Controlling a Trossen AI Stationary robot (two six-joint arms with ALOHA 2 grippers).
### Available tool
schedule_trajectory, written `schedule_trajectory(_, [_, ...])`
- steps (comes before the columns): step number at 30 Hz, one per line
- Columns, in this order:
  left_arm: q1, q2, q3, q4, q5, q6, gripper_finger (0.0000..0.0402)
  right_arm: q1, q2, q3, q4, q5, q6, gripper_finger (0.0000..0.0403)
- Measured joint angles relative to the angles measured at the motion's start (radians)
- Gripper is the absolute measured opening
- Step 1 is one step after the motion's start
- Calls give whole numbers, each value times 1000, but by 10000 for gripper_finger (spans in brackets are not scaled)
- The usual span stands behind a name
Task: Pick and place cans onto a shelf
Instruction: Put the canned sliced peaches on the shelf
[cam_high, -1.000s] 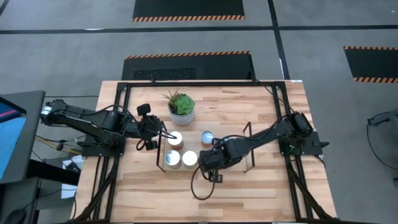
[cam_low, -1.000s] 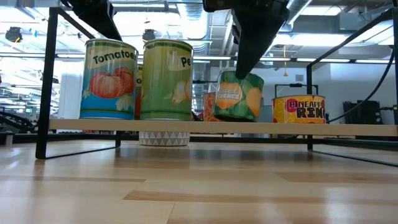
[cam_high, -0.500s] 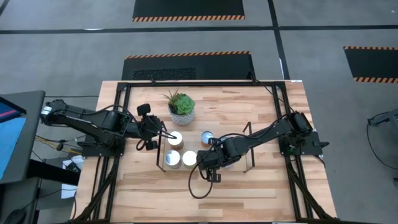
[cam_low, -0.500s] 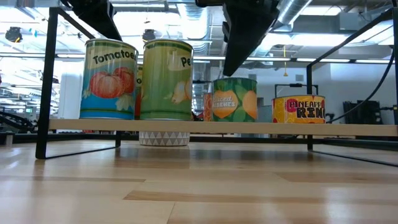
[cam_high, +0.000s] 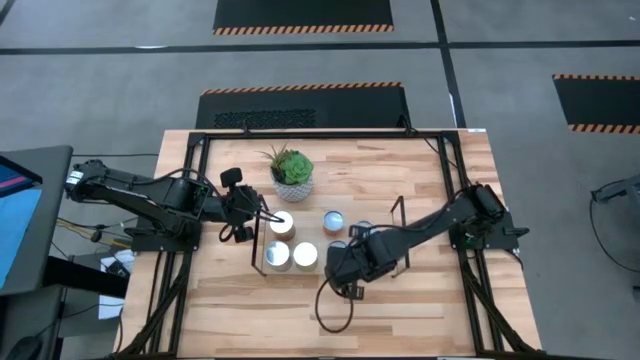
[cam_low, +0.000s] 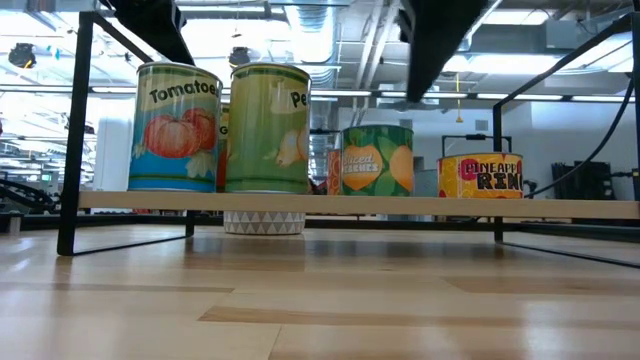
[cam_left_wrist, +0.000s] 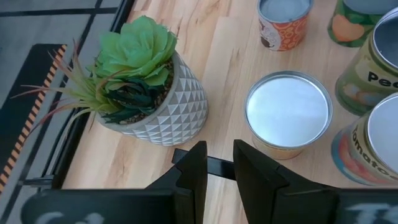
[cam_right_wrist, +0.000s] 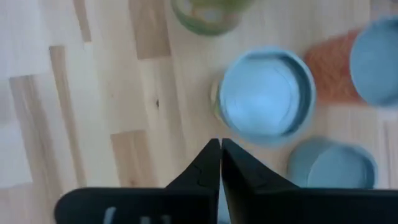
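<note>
1. Since a second ago, the right gripper (cam_high: 338, 268) has lifted off the green can with orange fruit (cam_low: 378, 159), which was tilted under its closed fingers and now stands upright on the shelf (cam_low: 330, 204). The arm has drawn back toward the near side of the table.
2. Right gripper: fingers pressed together, holding nothing, as its wrist view shows; it hovers near and just right of the can row.
3. Left gripper (cam_high: 262, 215): parked at the shelf's left end, beside the cream-topped can (cam_left_wrist: 287, 112); fingers slightly parted, empty.
4. Cans: the low view shows the tomato can (cam_low: 178, 127), the pale green can (cam_low: 269, 128), the fruit can and the pineapple can (cam_low: 480, 174) on the shelf board; others sit behind, partly hidden.
5. Judgement: all visible cans appear to be on the shelf; placement looks complete or nearly so. The succulent (cam_high: 291, 170) stands beyond the shelf.
</note>
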Motion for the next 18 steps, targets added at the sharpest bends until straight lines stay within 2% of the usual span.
schedule_trajectory(4, [0, 0, 0, 0, 0, 0, 68, 5, 0, 0, -61, -3, 80, 27])
schedule_trajectory(8, [0, 0, 0, 0, -1, 0, 68, -5, 0, -9, -54, -11, 86, 19])
schedule_trajectory(12, [0, 0, 0, 0, -1, 0, 68, -33, 3, -65, -25, -73, 86, 13])
schedule_trajectory(18, [0, 0, 0, 1, -1, 0, 68, -48, 2, -83, -34, -71, 89, 18])
